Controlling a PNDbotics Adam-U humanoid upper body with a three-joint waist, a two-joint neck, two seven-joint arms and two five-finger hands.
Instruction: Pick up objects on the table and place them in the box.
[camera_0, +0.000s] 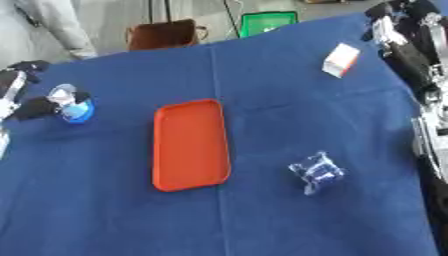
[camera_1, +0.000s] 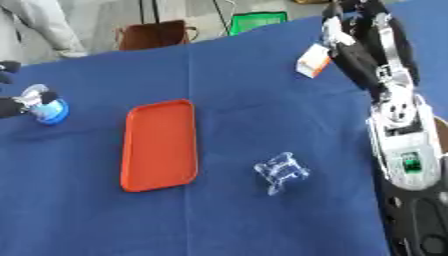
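The small white-and-orange box (camera_1: 313, 61) sits on the cloth below the right robot hand (camera_1: 343, 31); lifted carelessly, it could slip before reaching the orange tray (camera_0: 191, 145).

The left robot hand (camera_0: 31, 105) reaches for a blue-and-clear object (camera_0: 72, 106).

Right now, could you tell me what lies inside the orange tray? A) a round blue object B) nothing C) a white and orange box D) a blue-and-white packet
B: the orange tray shows only its bare floor, and the blue-and-white packet lies on the cloth to its right.

A lab or test room: a desk draped in plain blue cloth (camera_0: 262, 220), grey bare floor (camera_0: 114, 20) beyond, loose cables (camera_0: 234, 15), and a green box (camera_0: 268, 22).
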